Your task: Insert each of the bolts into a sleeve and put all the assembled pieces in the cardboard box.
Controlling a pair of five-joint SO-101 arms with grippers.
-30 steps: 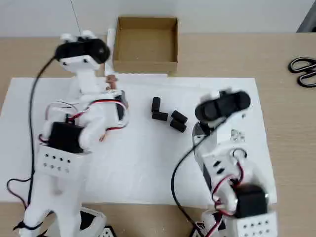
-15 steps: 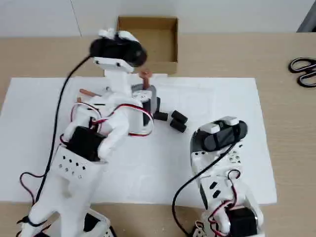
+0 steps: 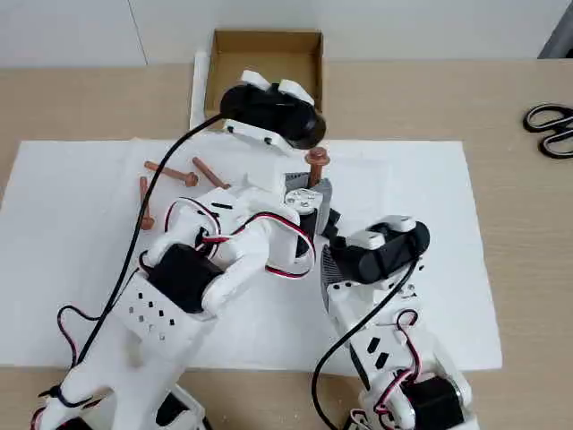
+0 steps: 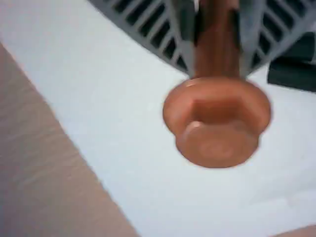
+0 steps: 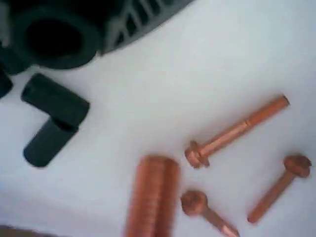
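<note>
My left gripper (image 3: 309, 193) (image 4: 217, 29) is shut on a copper bolt (image 3: 315, 161) (image 4: 217, 123), held above the middle of the white paper with its head on the far side. Its threaded end (image 5: 153, 197) looms close in the right wrist view. My right gripper (image 3: 329, 264) (image 5: 74, 24) sits just in front of it, shut on a black sleeve (image 5: 54, 39) whose bore faces the camera. Three loose sleeves (image 5: 54, 106) (image 5: 47, 143) lie beside it. Three loose bolts (image 3: 170, 172) (image 3: 210, 173) (image 3: 143, 202) lie on the paper's left. The cardboard box (image 3: 266, 112) stands at the back.
A white paper sheet (image 3: 72, 269) covers the work area of the wooden table. Scissors (image 3: 551, 130) lie at the far right edge. A white strip (image 3: 198, 90) lies against the box's left wall. The left arm's body crosses the paper's middle.
The left arm has swung right with the bolt, from the paper's back left to its middle over the sleeves. The right arm drew back, then shifted left toward the sleeves.
</note>
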